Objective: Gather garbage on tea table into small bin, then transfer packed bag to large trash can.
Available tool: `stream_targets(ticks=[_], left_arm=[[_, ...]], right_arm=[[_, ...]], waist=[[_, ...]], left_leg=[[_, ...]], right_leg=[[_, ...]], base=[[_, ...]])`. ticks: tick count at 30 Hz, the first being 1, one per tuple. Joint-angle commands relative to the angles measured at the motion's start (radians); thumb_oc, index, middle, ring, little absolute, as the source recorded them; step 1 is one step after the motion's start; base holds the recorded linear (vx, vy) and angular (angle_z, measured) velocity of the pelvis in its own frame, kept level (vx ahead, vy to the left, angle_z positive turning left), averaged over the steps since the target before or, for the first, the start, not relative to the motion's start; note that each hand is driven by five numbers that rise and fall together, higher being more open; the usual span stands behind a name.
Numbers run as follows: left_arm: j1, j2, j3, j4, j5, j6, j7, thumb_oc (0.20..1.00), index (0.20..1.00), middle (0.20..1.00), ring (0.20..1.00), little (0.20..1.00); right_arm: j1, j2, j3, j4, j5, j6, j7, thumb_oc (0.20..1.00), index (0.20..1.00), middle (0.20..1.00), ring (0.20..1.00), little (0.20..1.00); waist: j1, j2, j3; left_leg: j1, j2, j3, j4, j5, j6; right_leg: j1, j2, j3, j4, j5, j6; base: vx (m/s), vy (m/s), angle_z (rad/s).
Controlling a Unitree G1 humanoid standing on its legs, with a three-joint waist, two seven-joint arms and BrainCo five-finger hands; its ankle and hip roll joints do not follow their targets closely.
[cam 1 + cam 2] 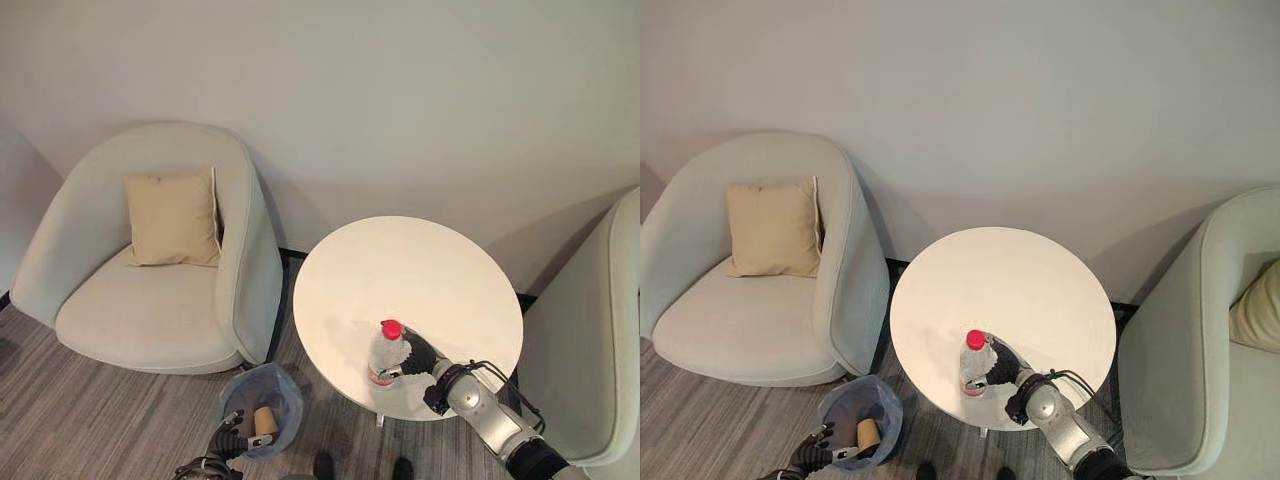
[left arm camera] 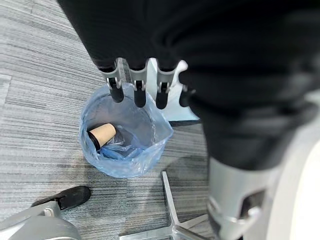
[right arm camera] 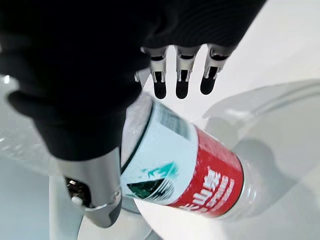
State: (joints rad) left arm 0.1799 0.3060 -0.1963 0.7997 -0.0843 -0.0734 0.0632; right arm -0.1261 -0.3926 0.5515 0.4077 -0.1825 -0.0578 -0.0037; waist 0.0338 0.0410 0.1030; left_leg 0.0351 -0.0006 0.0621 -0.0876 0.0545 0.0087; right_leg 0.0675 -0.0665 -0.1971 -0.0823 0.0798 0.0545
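Right hand (image 1: 420, 353) is open around the red-capped bottle (image 1: 386, 352), standing upright near the round table's (image 1: 400, 270) near edge. Left hand (image 2: 145, 90) is hovering, fingers relaxed, over the blue-bagged small bin (image 1: 262, 392) containing a paper cup (image 2: 101, 135), on the floor left of the table.

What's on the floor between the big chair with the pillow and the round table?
The small bin, lined with a blue bag and holding a paper cup, sits there, seen in the left eye view, with the left hand beside it.
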Motion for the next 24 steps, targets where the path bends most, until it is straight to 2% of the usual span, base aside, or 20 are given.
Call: stream_targets(ticks=[1, 2, 3, 4, 10, 18, 24], left_arm=[[-0.075, 0.028, -0.008, 0.023, 0.037, -0.018, 0.005, 1.000, 1.000, 1.000, 1.000, 1.000], [-0.075, 0.028, -0.008, 0.023, 0.037, -0.018, 0.005, 1.000, 1.000, 1.000, 1.000, 1.000], [-0.075, 0.026, -0.016, 0.023, 0.034, -0.020, 0.005, 1.000, 1.000, 1.000, 1.000, 1.000], [-0.077, 0.026, -0.020, 0.025, 0.033, -0.020, 0.007, 1.000, 1.000, 1.000, 1.000, 1.000], [-0.078, 0.031, -0.022, 0.007, 0.019, -0.022, 0.016, 1.000, 1.000, 1.000, 1.000, 1.000], [-0.051, 0.035, 0.016, 0.007, 0.010, -0.015, 0.017, 1.000, 1.000, 1.000, 1.000, 1.000], [-0.031, 0.041, 0.043, -0.010, -0.002, -0.009, 0.016, 1.000, 1.000, 1.000, 1.000, 1.000]], right_arm=[[-0.097, 0.046, 0.037, 0.025, -0.034, -0.023, -0.006, 1.000, 1.000, 1.000, 1.000, 1.000], [-0.098, 0.046, 0.037, 0.026, -0.034, -0.024, -0.006, 1.000, 1.000, 1.000, 1.000, 1.000], [-0.110, 0.064, 0.047, 0.040, -0.023, -0.022, -0.011, 0.903, 0.903, 0.903, 0.903, 0.903], [-0.118, 0.077, 0.047, 0.046, -0.004, -0.023, -0.016, 0.200, 0.200, 0.200, 0.200, 0.200], [-0.139, 0.107, 0.019, 0.035, 0.096, -0.037, -0.046, 0.200, 0.200, 0.200, 0.200, 0.200], [-0.109, 0.022, -0.081, -0.172, 0.135, -0.058, -0.061, 0.200, 0.200, 0.200, 0.200, 0.200], [-0.069, -0.033, -0.143, -0.295, 0.156, -0.076, -0.058, 0.200, 0.200, 0.200, 0.200, 0.200]], waist=[[0.016, -0.032, 0.032], [0.016, -0.032, 0.032], [0.019, -0.029, 0.033], [0.021, -0.028, 0.033], [0.031, -0.024, 0.034], [0.032, -0.034, 0.032], [0.033, -0.037, 0.041]], left_leg=[[0.043, -0.003, 0.004, 0.033, -0.108, -0.033], [0.043, -0.003, 0.004, 0.033, -0.108, -0.033], [0.044, -0.004, 0.002, 0.030, -0.106, -0.033], [0.045, -0.005, 0.001, 0.029, -0.104, -0.033], [0.043, -0.005, -0.009, 0.024, -0.097, -0.035], [0.047, 0.007, -0.008, 0.023, -0.095, -0.040], [0.031, 0.026, -0.022, 0.044, -0.088, -0.055]], right_leg=[[0.018, -0.047, 0.018, 0.053, -0.150, 0.055], [0.018, -0.047, 0.017, 0.053, -0.150, 0.055], [0.018, -0.048, 0.015, 0.050, -0.150, 0.056], [0.020, -0.048, 0.014, 0.049, -0.150, 0.056], [0.025, -0.051, 0.002, 0.046, -0.149, 0.057], [0.029, -0.049, -0.011, 0.057, -0.156, 0.054], [0.026, -0.031, -0.019, 0.063, -0.174, 0.037]], base=[[0.00, 0.001, 0.04], [-0.01, 0.005, 0.06], [-0.01, 0.009, 0.07], [-0.01, 0.013, 0.10], [-0.01, 0.007, 0.12], [-0.02, -0.029, 0.07], [-0.04, -0.087, 0.02]])
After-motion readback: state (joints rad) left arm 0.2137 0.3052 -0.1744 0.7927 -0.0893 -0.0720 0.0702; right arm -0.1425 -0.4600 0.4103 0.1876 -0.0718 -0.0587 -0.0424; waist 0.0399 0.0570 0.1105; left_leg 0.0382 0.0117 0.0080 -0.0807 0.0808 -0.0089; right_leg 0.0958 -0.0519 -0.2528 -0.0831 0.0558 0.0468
